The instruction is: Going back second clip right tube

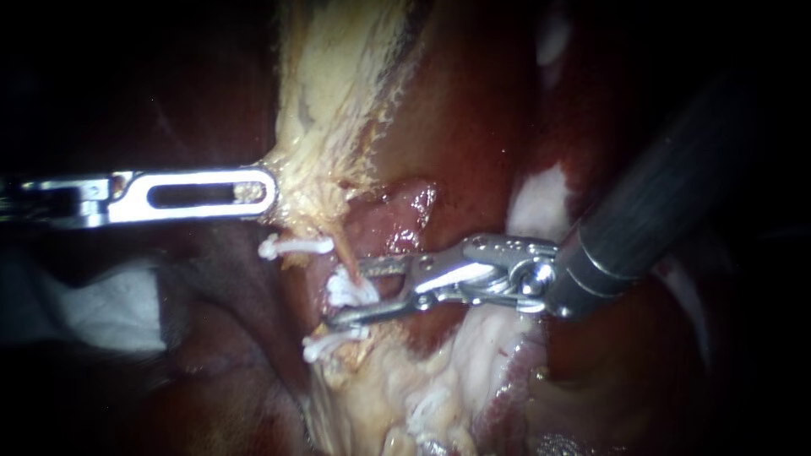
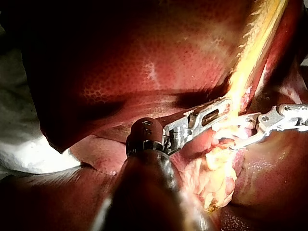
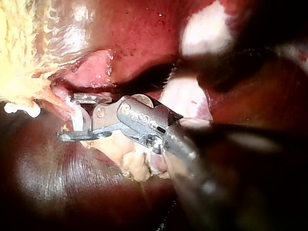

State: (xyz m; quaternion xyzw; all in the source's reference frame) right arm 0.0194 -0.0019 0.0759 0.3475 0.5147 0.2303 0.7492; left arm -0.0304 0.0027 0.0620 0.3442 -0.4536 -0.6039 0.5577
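Observation:
My left instrument (image 1: 269,192) comes in level from the left, and its slotted jaws are shut on the edge of a pale yellow sheet of tissue (image 1: 338,84), holding it taut; the left wrist view shows the same grip (image 2: 222,109). My right instrument (image 1: 345,294) reaches in from the upper right with its jaws open. A white clip (image 1: 351,290) sits on a thin orange tube (image 1: 344,249) in the gap between them. The right wrist view shows that clip (image 3: 79,118) between the spread jaws (image 3: 67,118). Two more white clips (image 1: 296,247) (image 1: 334,344) lie above and below.
Dark red liver (image 1: 473,127) fills the background behind the tube. Pale fatty tissue (image 1: 405,388) hangs below the right instrument's jaws. White gauze (image 1: 101,308) lies at the left under the left instrument's shaft. In the left wrist view the right instrument (image 2: 224,137) lies just beyond the left jaws.

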